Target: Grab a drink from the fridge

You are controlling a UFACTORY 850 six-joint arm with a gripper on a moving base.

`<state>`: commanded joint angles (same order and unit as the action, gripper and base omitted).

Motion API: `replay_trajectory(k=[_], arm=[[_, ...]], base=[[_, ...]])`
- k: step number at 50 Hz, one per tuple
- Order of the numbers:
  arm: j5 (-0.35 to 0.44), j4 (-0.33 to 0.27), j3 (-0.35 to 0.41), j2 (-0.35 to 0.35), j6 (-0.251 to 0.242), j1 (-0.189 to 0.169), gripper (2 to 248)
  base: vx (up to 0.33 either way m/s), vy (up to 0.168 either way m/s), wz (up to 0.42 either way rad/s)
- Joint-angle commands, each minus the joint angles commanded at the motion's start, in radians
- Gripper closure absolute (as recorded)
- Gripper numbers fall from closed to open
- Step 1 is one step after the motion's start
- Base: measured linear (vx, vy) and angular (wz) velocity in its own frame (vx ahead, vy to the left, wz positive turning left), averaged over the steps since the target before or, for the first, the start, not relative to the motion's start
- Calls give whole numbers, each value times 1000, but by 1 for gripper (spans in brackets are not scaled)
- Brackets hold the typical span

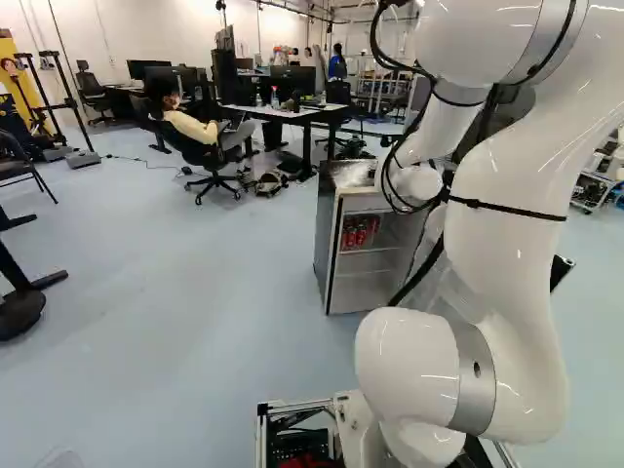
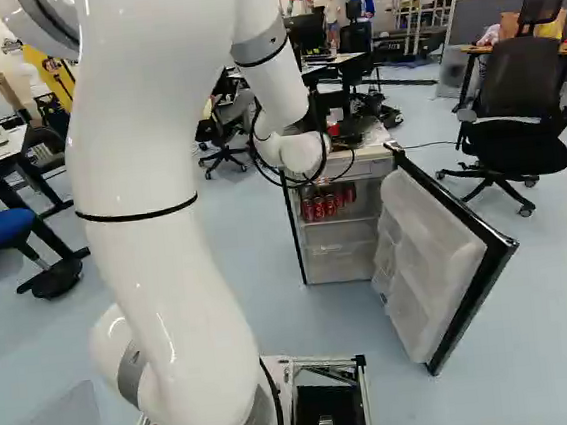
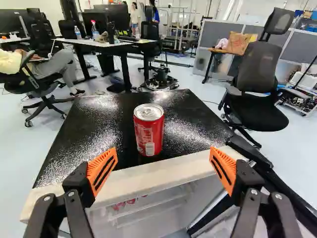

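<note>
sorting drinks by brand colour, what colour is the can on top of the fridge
The can is red with a silver top, clearest in the wrist view.

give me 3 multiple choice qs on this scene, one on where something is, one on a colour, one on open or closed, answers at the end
1. Where does the red can ahead of the gripper stand, relative to the fridge?
A) on the floor beside it
B) on top of it
C) in its door

2. What colour are the gripper's pads?
A) orange
B) blue
C) green

3. How does the fridge door stand?
A) fully shut
B) taken off and lying flat
C) swung open

Answers:
1. B: the wrist view shows the can upright on the fridge's black top.
2. A: both pads show orange in the wrist view.
3. C: the right base view shows the door swung out, its pale inner side in sight.
</note>
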<state>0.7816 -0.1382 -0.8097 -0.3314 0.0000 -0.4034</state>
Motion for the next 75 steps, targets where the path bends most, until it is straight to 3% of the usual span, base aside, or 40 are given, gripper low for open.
replay_trajectory(k=[26, 37, 75], arm=[[-1, 0, 23, 57, 0, -76, 3], [-40, 24, 6, 65, 0, -107, 3], [-374, 278, -81, 69, 0, -205, 3]], base=[[0, 0, 0], [0, 0, 0], [0, 0, 0]])
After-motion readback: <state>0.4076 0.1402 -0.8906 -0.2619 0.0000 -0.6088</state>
